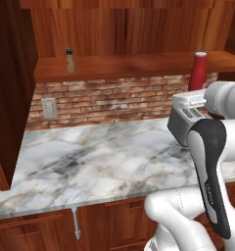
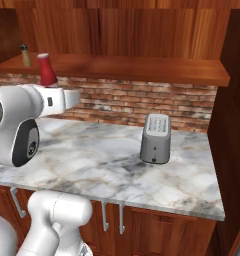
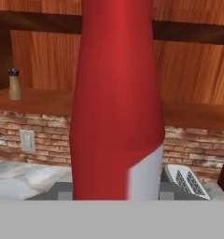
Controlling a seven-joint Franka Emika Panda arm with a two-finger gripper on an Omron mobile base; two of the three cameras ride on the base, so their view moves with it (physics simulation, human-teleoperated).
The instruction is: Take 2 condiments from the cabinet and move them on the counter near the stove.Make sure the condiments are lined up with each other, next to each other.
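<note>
A: Where's the red squeeze bottle?
B: Upright in the claw, clenched around its lower body, near the cabinet shelf's right end.
A: And the brown shaker?
B: Standing at the shelf's left end (a toaster sits on the tabletop below).

A brown shaker stands upright at the left of the cabinet shelf. A red squeeze bottle rises far to the right, well apart from it, its base hidden behind the arm. Below, a grey toaster sits on the marble counter before a brick wall with an outlet.
</note>
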